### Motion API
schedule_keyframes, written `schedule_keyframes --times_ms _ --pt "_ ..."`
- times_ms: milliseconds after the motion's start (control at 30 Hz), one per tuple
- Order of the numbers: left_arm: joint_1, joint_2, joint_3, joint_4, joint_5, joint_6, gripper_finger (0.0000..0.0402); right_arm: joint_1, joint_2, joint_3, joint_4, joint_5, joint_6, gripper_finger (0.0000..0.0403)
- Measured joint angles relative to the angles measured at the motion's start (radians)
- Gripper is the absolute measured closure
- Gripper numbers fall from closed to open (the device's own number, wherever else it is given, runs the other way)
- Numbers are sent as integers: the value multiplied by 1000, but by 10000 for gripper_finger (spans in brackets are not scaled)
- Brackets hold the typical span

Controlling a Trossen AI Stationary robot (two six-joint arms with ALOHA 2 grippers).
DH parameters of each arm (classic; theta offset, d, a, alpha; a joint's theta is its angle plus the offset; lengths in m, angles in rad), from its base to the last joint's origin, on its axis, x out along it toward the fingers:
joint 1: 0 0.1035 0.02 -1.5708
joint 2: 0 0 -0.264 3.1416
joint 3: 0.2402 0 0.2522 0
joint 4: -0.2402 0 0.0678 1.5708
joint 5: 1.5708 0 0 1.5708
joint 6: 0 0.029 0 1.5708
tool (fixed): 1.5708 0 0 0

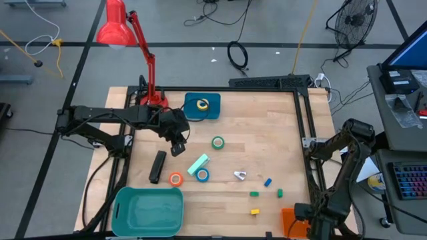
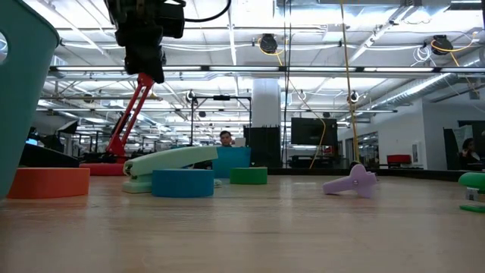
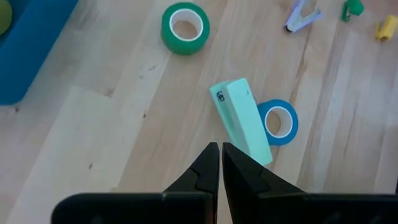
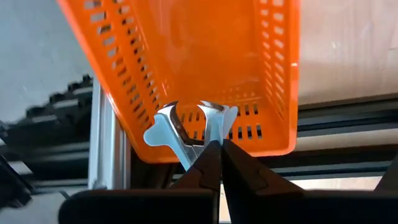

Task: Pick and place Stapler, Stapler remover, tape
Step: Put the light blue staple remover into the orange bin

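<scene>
Left end effector [image 1: 178,148] above table [image 1: 267,133]

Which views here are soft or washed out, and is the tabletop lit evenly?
High view: tabletop evenly lit, no strong glare. Low view: near wood blurred, bright ceiling lights behind the blue tape roll. Left wrist view: sharp on the green tape roll. Right wrist view: orange basket slightly soft.

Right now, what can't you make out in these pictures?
- High view: the orange basket is cut off by the bottom edge, with the right arm over it.
- Right wrist view: the right pincer blocks part of the pale blue staple remover it holds over the basket.
- Low view: the black stapler doesn't show.
- High view: the yellow tape in the blue tray is too small to read.
</scene>
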Motion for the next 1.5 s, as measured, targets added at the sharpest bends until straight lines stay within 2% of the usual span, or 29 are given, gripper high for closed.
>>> schedule_keyframes --times_ms 300,633,800,967,1200,1500 --pt "-18 0 0 -4 -3 -12 380 12 0 -24 40 0 -52 403" --pt "-52 0 0 -4 -55 -13 380 -79 0 -34 55 0 -69 403" --pt "-52 0 0 -4 -72 -15 380 -90 0 -34 47 2 -113 403" --pt "-51 0 0 -5 -72 -15 380 -74 0 -53 60 -6 -98 403" --pt "-52 0 0 -5 -72 -15 380 -73 0 -122 227 -48 -56 403" --pt "-51 0 0 -5 -72 -13 380 -75 0 -147 222 -32 -32 402"
